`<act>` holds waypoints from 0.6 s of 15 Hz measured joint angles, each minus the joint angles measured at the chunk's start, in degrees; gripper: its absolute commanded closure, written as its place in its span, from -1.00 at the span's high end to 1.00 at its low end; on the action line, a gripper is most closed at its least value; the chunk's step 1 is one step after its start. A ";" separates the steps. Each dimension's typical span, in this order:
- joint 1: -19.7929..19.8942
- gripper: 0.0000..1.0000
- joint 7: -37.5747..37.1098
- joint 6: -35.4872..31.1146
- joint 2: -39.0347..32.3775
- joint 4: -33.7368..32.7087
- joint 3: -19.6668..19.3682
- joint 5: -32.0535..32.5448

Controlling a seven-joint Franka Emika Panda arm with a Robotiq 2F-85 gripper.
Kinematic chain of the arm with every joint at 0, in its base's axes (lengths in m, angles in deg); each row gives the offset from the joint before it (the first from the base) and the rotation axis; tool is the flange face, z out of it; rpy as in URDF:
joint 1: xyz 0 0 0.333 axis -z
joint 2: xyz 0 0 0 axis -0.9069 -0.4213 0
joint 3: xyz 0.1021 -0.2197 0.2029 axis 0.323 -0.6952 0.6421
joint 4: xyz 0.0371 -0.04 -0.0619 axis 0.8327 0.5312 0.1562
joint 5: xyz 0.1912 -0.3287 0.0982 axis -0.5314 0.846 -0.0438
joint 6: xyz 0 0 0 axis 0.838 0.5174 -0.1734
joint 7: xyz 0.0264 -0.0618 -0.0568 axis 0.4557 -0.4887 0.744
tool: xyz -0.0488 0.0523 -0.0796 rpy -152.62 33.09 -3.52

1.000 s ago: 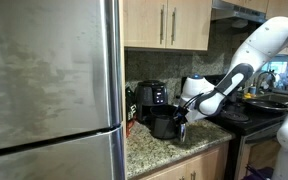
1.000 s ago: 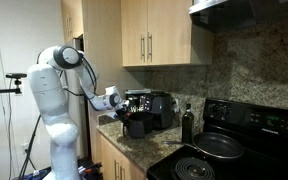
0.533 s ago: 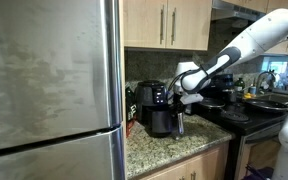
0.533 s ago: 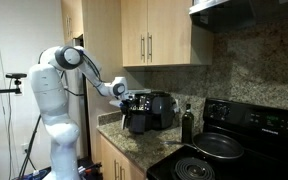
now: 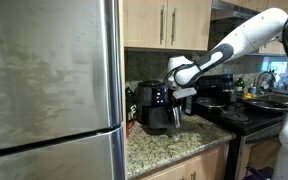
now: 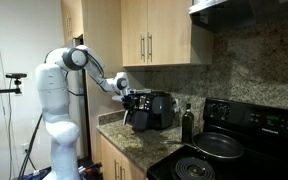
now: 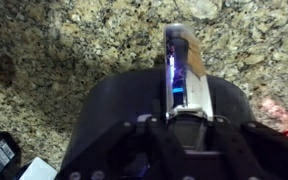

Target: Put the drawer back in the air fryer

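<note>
**Drawer at the air fryer's front, not yet seated**

The drawer (image 5: 163,120) was low at the front of the air fryer (image 5: 147,97), and in both exterior views its black tub was partly inside the appliance. Whether it touched the countertop (image 5: 169,148) or hung just above it could not be told. The gripper (image 5: 180,93) was above the drawer, on the side facing away from the air fryer. In the wrist view the claw (image 7: 184,118) appeared pinched on the root of the drawer's handle (image 7: 179,55), with the rounded tub (image 7: 114,110) beneath and speckled granite all round.

By my reading, the carry to the appliance was mostly done. What was left was to slide the tub fully home until the front sat flush, and then let go of the handle.

Counted: one drawer, one air fryer, one arm with one gripper. One dark bottle (image 6: 188,122) stood beside the air fryer on the side away from the robot's base, and one pan (image 6: 220,146) lay farther from the air fryer on that same side.
</note>
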 measured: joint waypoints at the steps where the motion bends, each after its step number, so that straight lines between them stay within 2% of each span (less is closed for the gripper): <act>1: 0.15 -0.80 -2.16 -1.19 -1.28 0.32 -0.09 2.45; 5: 0.17 -0.80 -12.61 -9.45 -6.69 2.79 -1.21 13.36; 9: -0.34 -0.80 -15.05 -14.45 -7.69 3.66 -1.92 15.31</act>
